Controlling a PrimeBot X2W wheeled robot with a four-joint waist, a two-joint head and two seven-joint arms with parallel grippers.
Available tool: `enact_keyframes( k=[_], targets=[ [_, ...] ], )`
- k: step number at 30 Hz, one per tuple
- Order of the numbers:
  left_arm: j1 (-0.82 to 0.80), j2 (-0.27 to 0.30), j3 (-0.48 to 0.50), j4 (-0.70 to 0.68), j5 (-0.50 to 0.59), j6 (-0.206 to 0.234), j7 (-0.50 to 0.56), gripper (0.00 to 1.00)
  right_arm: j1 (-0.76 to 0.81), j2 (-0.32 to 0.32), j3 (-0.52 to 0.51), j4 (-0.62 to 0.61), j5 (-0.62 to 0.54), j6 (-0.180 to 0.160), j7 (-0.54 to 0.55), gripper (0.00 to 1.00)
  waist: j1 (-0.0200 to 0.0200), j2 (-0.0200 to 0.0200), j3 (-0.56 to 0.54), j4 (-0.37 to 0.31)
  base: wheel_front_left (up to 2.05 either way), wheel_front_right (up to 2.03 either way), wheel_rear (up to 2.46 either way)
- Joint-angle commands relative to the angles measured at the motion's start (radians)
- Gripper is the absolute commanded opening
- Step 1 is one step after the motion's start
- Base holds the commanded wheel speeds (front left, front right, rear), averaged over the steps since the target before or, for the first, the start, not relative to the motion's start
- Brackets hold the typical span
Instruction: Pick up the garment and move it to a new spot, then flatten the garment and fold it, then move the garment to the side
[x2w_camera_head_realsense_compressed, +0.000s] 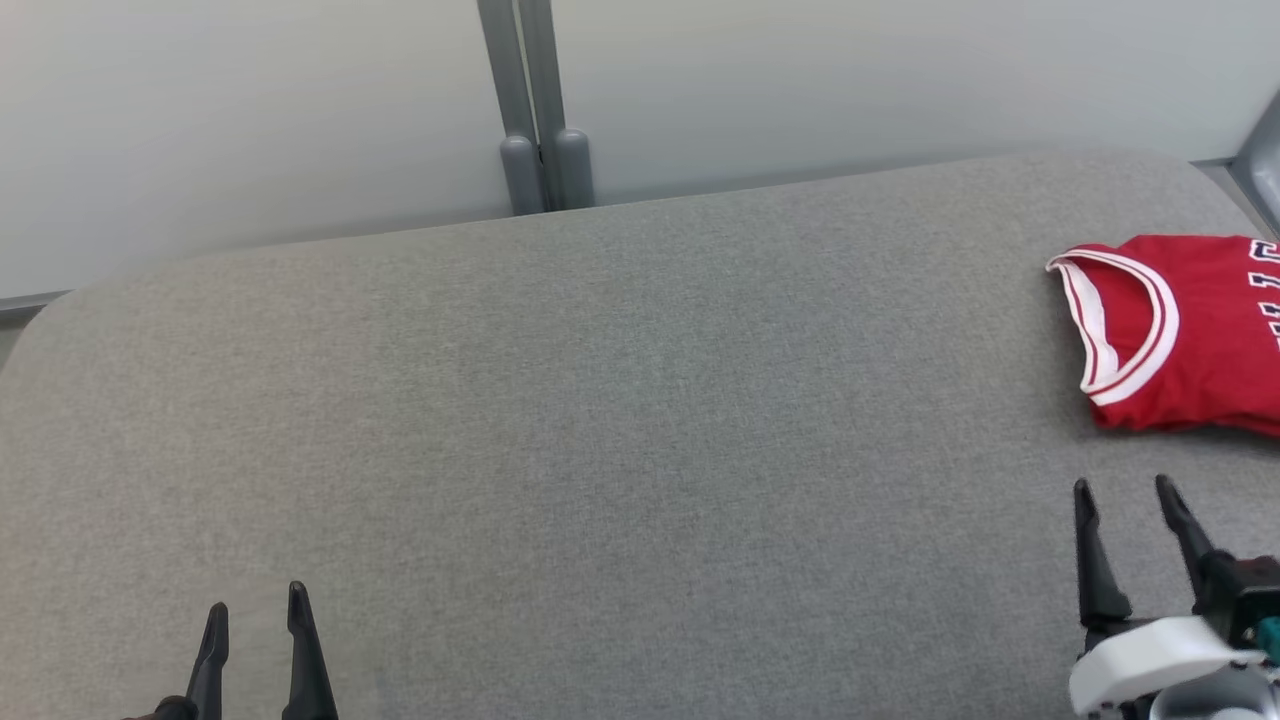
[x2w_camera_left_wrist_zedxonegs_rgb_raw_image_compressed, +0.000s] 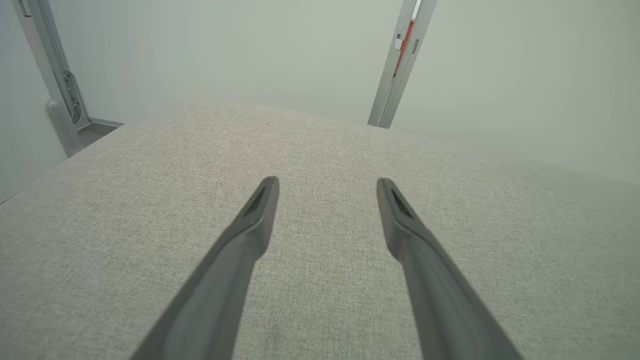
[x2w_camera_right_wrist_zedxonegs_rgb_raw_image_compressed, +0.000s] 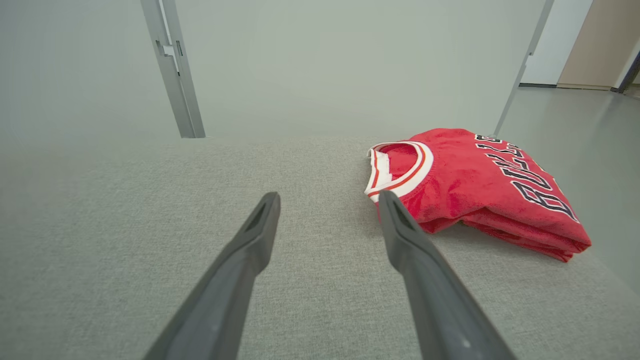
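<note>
The garment (x2w_camera_head_realsense_compressed: 1185, 330) is a red jersey with white and red trim and dark lettering. It lies folded at the far right of the grey padded table (x2w_camera_head_realsense_compressed: 600, 420), partly cut off by the head view's edge. In the right wrist view the garment (x2w_camera_right_wrist_zedxonegs_rgb_raw_image_compressed: 475, 185) lies ahead and to the right of my fingers. My right gripper (x2w_camera_head_realsense_compressed: 1125, 500) stands open just in front of the jersey, apart from it, holding nothing. My right gripper (x2w_camera_right_wrist_zedxonegs_rgb_raw_image_compressed: 329, 200) shows bare cloth between its fingers. My left gripper (x2w_camera_head_realsense_compressed: 258, 605) is open at the lower left, and my left gripper (x2w_camera_left_wrist_zedxonegs_rgb_raw_image_compressed: 327, 185) hovers over bare table.
Pale wall panels stand behind the table, joined by a grey post (x2w_camera_head_realsense_compressed: 535, 110). The table's rounded far corners show at left and right. Beyond the jersey, the table's right edge (x2w_camera_right_wrist_zedxonegs_rgb_raw_image_compressed: 600, 260) drops to the floor.
</note>
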Motion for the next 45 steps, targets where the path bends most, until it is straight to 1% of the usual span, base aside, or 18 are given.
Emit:
enact_keyframes(
  k=[1, 2, 5, 10, 12, 18, 20, 21, 25, 34, 45],
  targets=[
    [-0.011, 0.003, 0.006, 0.005, 0.0, -0.011, 0.0, 1.0, 0.036, 0.007, 0.013, -0.014, -0.027, 0.0, -0.002, 1.0, 0.0, 0.0, -0.039, 0.046, 0.0, 0.0, 0.0],
    [-0.014, 0.003, 0.013, 0.01, -0.005, -0.015, 0.0, 1.0, 0.051, 0.022, 0.025, -0.022, -0.034, 0.0, -0.002, 1.0, 0.0, 0.0, -0.041, 0.048, 0.0, 0.0, 0.0],
    [-0.022, 0.003, 0.021, 0.023, -0.019, -0.018, 0.0, 1.0, 0.07, 0.033, 0.052, -0.032, -0.054, 0.0, -0.002, 1.0, 0.0, 0.0, -0.045, 0.048, 0.0, 0.0, 0.0],
    [-0.03, 0.003, 0.025, 0.05, -0.022, -0.031, 0.0, 1.0, 0.055, 0.057, 0.087, -0.019, -0.056, 0.0, -0.002, 1.0, 0.0, 0.0, -0.052, 0.051, 0.0, 0.0, 0.0],
    [-0.035, 0.003, 0.013, 0.059, -0.026, -0.044, 0.0, 1.0, 0.047, 0.066, 0.088, -0.016, -0.053, 0.0, -0.002, 1.0, 0.0, 0.0, -0.054, 0.056, 0.0, 0.0, 0.0],
    [-0.048, 0.004, -0.012, 0.084, -0.025, -0.067, 0.0, 1.0, 0.047, 0.074, 0.067, -0.018, -0.056, 0.0, -0.002, 1.0, 0.0, 0.0, -0.063, 0.065, 0.0, 0.0, 0.0],
    [-0.04, 0.004, -0.025, 0.099, -0.039, -0.074, 0.0, 1.0, 0.05, 0.075, 0.064, -0.016, -0.057, 0.0, -0.002, 1.0, 0.0, 0.0, -0.067, 0.065, 0.0, 0.0, 0.0],
    [-0.034, 0.0, -0.028, 0.101, -0.04, -0.072, 0.0, 0.0, 0.053, 0.076, 0.066, -0.016, -0.054, 0.0, 0.0, 0.0, 0.0, 0.0, -0.066, 0.065, 0.0, 0.0, 0.0],
    [-0.023, -0.006, -0.031, 0.141, -0.053, -0.075, 0.005, 0.0, 0.063, 0.086, 0.065, 0.022, -0.037, 0.0, 0.008, 0.0, 0.0, 0.0, -0.067, 0.065, 0.0, 0.0, 0.0],
    [-0.06, -0.005, -0.018, 0.142, -0.205, -0.078, 0.052, 0.0, 0.035, 0.089, 0.055, 0.026, 0.151, 0.0, 0.056, 0.0, 0.0, 0.0, -0.064, 0.065, 0.0, 0.0, 0.0],
    [-0.097, -0.004, -0.006, 0.14, -0.366, -0.082, 0.099, 0.0, 0.009, 0.091, 0.051, 0.026, 0.352, 0.0, 0.101, 0.0, 0.0, 0.0, -0.059, 0.065, 0.0, 0.0, 0.0]
  ],
)
